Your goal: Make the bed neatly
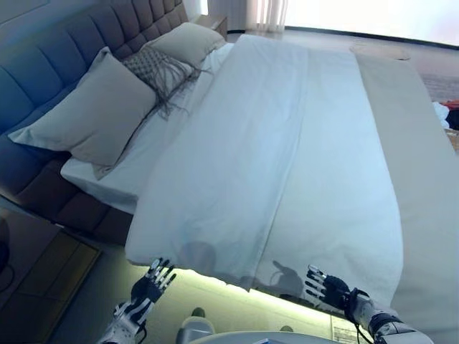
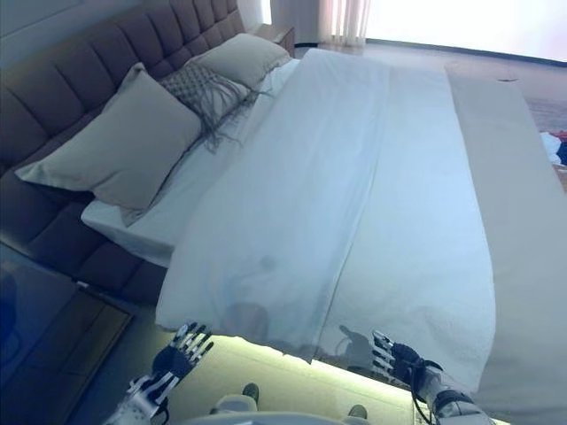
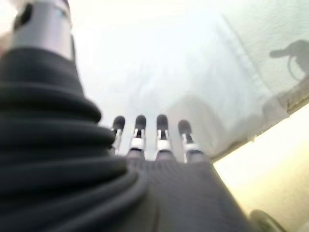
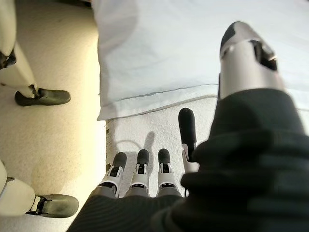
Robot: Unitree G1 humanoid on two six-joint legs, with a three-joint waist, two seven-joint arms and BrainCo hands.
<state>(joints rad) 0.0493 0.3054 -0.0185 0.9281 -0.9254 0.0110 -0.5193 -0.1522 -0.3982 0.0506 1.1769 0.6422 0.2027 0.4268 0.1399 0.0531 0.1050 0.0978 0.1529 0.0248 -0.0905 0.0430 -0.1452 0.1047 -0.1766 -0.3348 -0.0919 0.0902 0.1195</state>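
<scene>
A white duvet [image 1: 287,143] lies spread along the bed, and its near edge hangs over the bed's side. At the head, a large beige pillow [image 1: 93,115], a fringed grey cushion [image 1: 159,68] and a second pillow [image 1: 188,41] lean on the tufted headboard [image 1: 43,64]. My left hand [image 1: 152,281] is open and empty, just below the duvet's near left corner; its wrist view shows straight fingers [image 3: 149,135] before the hanging duvet [image 3: 193,72]. My right hand [image 1: 326,289] is open and empty at the near edge; its fingers [image 4: 140,169] hover over the bare textured cover [image 4: 145,130] beside the duvet's hem [image 4: 159,94].
A beige cover [image 1: 423,165] shows bare across the bed's foot end. A dark nightstand [image 1: 36,279] stands by the headboard at the lower left. Some things [image 1: 448,115] lie on the floor past the bed. A lit strip [image 1: 237,294] runs under the bed's near side.
</scene>
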